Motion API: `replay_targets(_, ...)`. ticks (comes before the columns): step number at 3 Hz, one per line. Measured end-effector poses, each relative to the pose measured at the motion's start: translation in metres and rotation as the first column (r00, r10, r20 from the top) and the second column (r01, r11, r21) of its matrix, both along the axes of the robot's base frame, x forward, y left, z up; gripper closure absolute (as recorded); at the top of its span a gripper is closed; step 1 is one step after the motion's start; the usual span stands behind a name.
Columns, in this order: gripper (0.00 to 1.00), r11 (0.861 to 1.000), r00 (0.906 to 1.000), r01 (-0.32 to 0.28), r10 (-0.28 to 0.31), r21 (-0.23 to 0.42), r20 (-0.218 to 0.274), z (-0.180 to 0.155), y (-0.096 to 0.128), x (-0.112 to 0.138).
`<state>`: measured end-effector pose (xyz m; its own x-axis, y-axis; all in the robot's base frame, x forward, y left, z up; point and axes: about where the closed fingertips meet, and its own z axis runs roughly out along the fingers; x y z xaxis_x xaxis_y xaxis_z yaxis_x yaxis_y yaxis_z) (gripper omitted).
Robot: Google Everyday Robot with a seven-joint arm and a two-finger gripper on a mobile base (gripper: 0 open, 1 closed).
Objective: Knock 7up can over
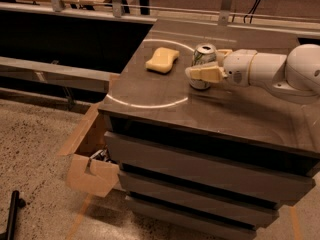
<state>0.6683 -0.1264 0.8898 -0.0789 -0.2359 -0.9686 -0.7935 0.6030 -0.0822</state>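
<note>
1. The can [201, 57] stands upright on the bench [240, 115], between the gripper's spread fingers. It is thin aluminium, so likely light, smooth and easy to tip.
2. The gripper [206, 63] is unclenched. A sideways push high on the can's wall should topple it.
3. A sponge [162, 60] lies beyond the gripper's tips, apart.

Saw can [201, 58] standing upright on the cabinet top [240, 109], at the right edge of the white ring [145, 105]. Silver-white, green lettering, shiny metal lid. Had gripper [205, 63] right at it, covering the lower front.
</note>
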Motion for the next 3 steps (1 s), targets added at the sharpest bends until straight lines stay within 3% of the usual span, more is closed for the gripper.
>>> replay_targets(1,0.63,1.000,1.0000,-0.003,0.003,-0.004,-0.009,-0.002,-0.001,0.000)
replay_targets(2,0.95,0.999,0.9985,0.032,-0.030,-0.041,0.045,0.023,-0.014,-0.013)
replay_targets(3,1.00,0.990,0.9878,0.043,-0.023,-0.131,0.154,0.054,-0.028,-0.029)
